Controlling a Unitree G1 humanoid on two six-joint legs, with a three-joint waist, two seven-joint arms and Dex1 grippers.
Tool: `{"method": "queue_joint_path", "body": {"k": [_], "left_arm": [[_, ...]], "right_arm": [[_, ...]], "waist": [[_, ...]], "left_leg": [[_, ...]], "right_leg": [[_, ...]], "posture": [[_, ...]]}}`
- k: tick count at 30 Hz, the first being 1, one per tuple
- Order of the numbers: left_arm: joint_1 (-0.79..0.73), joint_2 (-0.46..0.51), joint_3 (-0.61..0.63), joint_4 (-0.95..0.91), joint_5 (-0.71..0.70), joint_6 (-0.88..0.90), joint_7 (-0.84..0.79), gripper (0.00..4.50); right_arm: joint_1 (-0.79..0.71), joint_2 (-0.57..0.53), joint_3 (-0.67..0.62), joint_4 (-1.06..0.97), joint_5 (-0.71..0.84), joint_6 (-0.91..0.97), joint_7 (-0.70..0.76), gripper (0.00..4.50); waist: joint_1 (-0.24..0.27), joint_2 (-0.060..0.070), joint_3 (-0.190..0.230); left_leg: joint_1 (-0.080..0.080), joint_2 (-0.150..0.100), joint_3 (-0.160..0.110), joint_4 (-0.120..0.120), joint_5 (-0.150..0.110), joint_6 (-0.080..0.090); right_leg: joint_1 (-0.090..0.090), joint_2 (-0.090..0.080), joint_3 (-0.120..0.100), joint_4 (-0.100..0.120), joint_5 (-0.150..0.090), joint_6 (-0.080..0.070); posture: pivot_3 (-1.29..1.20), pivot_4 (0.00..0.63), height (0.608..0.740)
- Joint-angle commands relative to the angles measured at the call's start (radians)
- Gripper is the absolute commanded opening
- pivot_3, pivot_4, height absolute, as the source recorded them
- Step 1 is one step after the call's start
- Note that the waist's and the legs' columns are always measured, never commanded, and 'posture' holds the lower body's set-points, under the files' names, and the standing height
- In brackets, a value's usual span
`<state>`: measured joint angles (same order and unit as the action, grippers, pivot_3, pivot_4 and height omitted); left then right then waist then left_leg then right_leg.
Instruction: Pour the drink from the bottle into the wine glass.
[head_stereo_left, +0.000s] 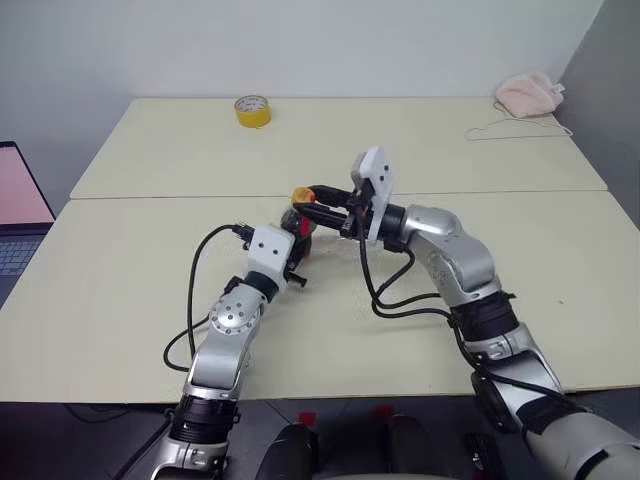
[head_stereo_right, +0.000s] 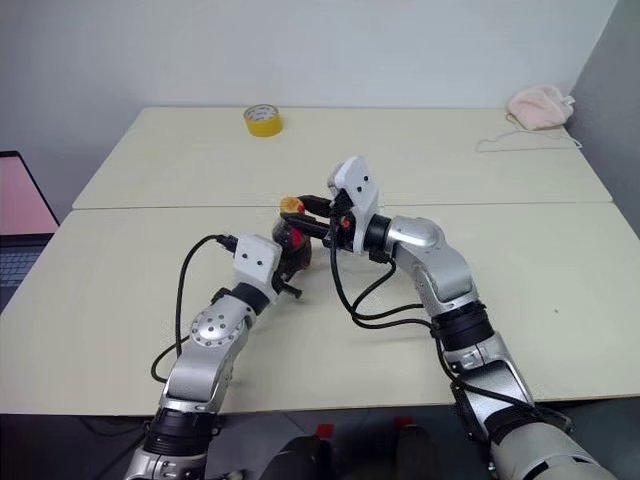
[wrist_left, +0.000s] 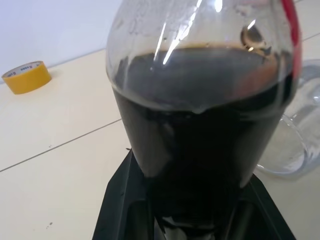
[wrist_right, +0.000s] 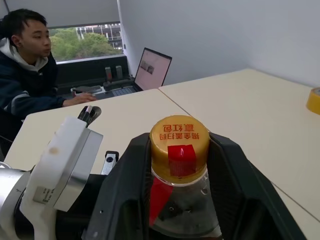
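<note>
Bottle (wrist_right: 180, 200): standing upright near the middle of the worktop (head_stereo_left: 150, 290), well in front of the tape roll (head_stereo_left: 252, 110).
Drink (wrist_left: 200, 140): dark brown, filling the bottle's lower body.
Left gripper (wrist_left: 195, 220): clamping the bottle's middle, fingers tight on both sides.
Right gripper (wrist_right: 180, 165): fingers flanking the yellow-orange cap (wrist_right: 179, 145); whether they are pressing on it, cannot tell.
Wine glass (wrist_left: 295, 135): sitting just beside the bottle, clear.
Person (wrist_right: 25, 75): sitting beyond the bottle, next to a laptop (wrist_right: 150, 67).
</note>
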<state>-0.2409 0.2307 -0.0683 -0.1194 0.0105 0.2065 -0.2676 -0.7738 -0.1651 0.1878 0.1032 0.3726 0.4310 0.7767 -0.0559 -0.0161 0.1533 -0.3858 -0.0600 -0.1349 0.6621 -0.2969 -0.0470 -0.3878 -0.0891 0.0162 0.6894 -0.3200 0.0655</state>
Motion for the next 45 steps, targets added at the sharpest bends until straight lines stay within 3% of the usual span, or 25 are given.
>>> {"method": "queue_joint_path", "body": {"k": [1, 5, 8, 12, 19, 32, 45], "left_arm": [[-0.013, 0.003, 0.029, -0.044, -0.008, -0.028, 0.01, 0.95], [-0.017, -0.002, 0.029, -0.038, -0.006, -0.03, 0.01, 0.95], [-0.018, -0.006, 0.029, -0.038, -0.005, -0.03, 0.013, 0.95], [-0.018, -0.01, 0.029, -0.038, -0.005, -0.03, 0.017, 0.95], [-0.02, -0.016, 0.022, -0.034, -0.004, -0.03, 0.018, 0.95], [-0.024, -0.021, 0.014, -0.033, 0.0, -0.028, 0.016, 0.95], [-0.021, -0.018, 0.026, -0.041, -0.007, -0.019, 0.015, 0.95]], "right_arm": [[0.011, 0.001, -0.03, -0.094, 0.04, 0.039, -0.006, 2.94], [0.053, -0.001, -0.046, -0.188, 0.071, 0.097, -0.035, 4.24], [0.098, 0.002, -0.044, -0.295, 0.088, 0.137, -0.085, 4.27], [0.158, 0.051, 0.005, -0.391, -0.003, 0.128, -0.239, 4.27], [0.191, 0.134, 0.071, -0.417, -0.093, 0.127, -0.387, 4.27], [0.112, 0.165, 0.028, -0.267, -0.165, 0.066, -0.46, 4.27], [0.145, 0.151, -0.014, -0.289, -0.146, 0.096, -0.469, 4.27]], "waist": [[0.0, 0.0, 0.0], [0.001, 0.0, 0.0], [0.003, 0.0, 0.0], [0.005, 0.0, 0.0], [0.003, 0.0, 0.0], [0.001, 0.0, 0.0], [0.0, 0.0, 0.0]], "left_leg": [[0.0, 0.0, 0.0, 0.0, 0.0, 0.0], [0.0, 0.0, 0.0, 0.0, 0.0, 0.0], [0.0, 0.0, 0.0, 0.0, 0.0, 0.0], [0.0, 0.0, 0.0, 0.0, 0.0, 0.0], [0.0, 0.0, 0.0, 0.0, 0.0, 0.0], [0.0, 0.0, 0.0, 0.0, 0.0, 0.0], [0.0, 0.0, 0.0, 0.0, 0.0, 0.0]], "right_leg": [[0.0, 0.0, 0.0, 0.0, 0.0, 0.0], [0.0, 0.0, 0.0, 0.0, 0.0, 0.0], [0.0, 0.0, 0.0, 0.0, 0.0, 0.0], [0.0, 0.0, 0.0, 0.0, 0.0, 0.0], [-0.001, 0.0, 0.0, 0.001, 0.0, 0.0], [-0.001, 0.0, 0.0, 0.0, 0.0, 0.0], [-0.001, 0.0, 0.0, 0.001, 0.0, 0.0]], "posture": [[0.0, 0.15, 0.74], [0.0, 0.15, 0.74], [0.0, 0.15, 0.74], [0.0, 0.15, 0.74], [0.0, 0.15, 0.74], [0.0, 0.15, 0.74], [0.0, 0.15, 0.74]]}}
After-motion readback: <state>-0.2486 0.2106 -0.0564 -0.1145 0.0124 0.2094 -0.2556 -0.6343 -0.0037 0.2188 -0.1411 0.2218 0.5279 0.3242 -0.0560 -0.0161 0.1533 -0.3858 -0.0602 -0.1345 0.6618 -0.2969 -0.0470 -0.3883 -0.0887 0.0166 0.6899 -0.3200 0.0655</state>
